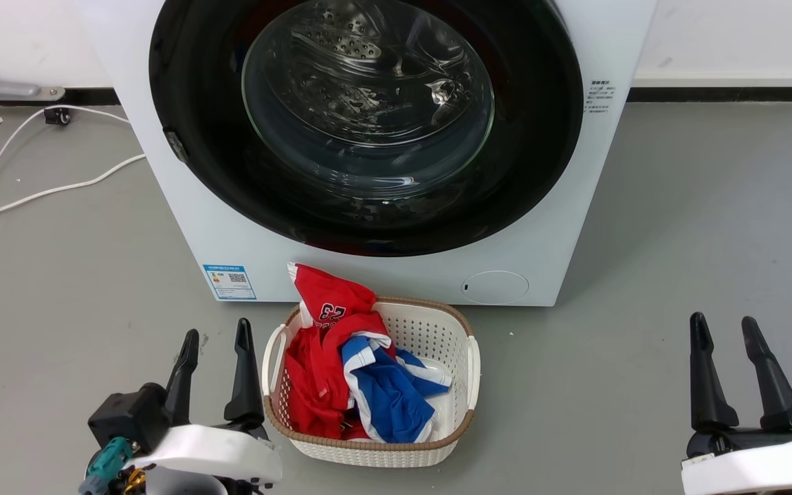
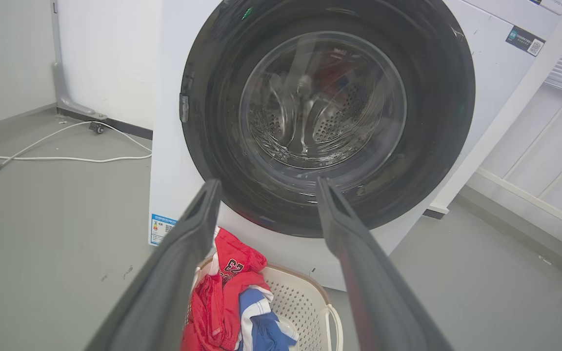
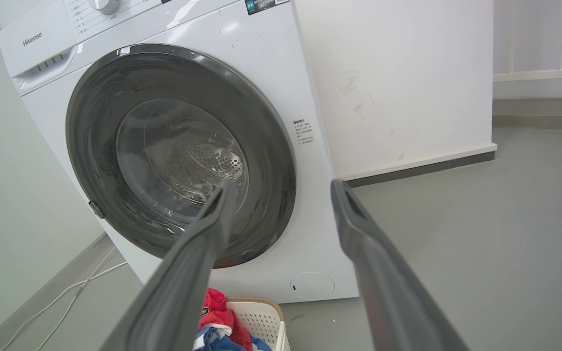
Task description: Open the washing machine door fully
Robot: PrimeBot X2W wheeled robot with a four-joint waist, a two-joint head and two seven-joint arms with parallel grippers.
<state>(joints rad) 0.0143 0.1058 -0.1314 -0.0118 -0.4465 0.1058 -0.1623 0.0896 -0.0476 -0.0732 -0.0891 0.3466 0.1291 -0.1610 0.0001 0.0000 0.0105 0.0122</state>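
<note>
Grey floor [image 1: 678, 220], washing machine [image 1: 403, 278], white laundry basket [image 1: 473, 364], probably a cable [image 1: 66, 186]

Top of washing machine door [image 1: 366, 130] off-frame

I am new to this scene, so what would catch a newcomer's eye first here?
The big round washing machine door, closed, dominates the top of the head view. On the floor just before the washing machine stands a white basket with red and blue clothes. The left gripper and right gripper stand open at the lower corners.
</note>
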